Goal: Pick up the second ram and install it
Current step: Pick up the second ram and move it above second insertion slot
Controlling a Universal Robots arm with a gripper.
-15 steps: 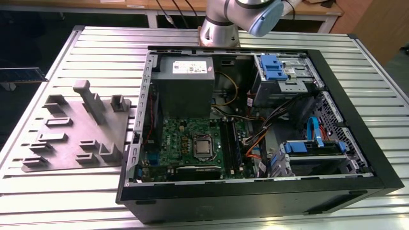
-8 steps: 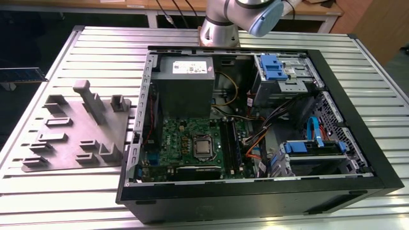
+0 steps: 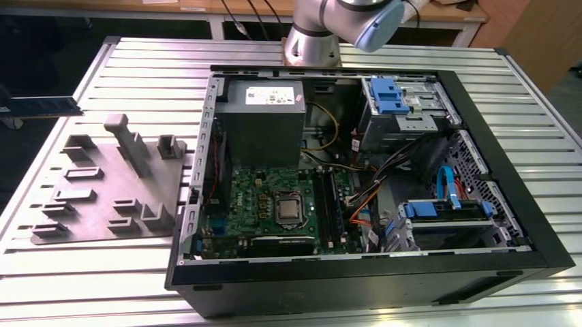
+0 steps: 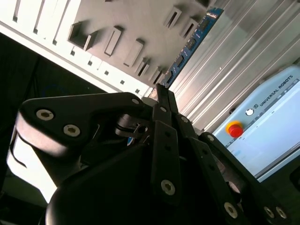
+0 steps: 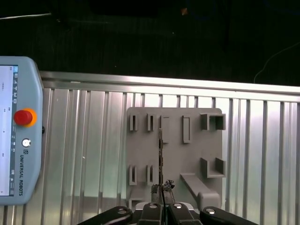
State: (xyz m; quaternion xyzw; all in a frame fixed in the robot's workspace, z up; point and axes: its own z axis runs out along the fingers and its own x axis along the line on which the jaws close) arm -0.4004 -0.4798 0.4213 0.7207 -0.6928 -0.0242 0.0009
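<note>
Above the grey holder tray (image 5: 173,159), in the first wrist view, you see the gripper (image 5: 161,191) pointing down at the ribbed table (image 5: 93,140). Its jaws pinch the middle of the second ram (image 5: 161,159), which shows edge-on as a thin dark line. In the second wrist view the fingers (image 4: 165,140) converge on that part, and one end of the stick runs out past the tips. In the exterior view the ram (image 3: 43,105) hangs level near the exterior view's left edge, well apart from the open computer case (image 3: 364,279), with the arm (image 3: 314,34) rising behind the case.
</note>
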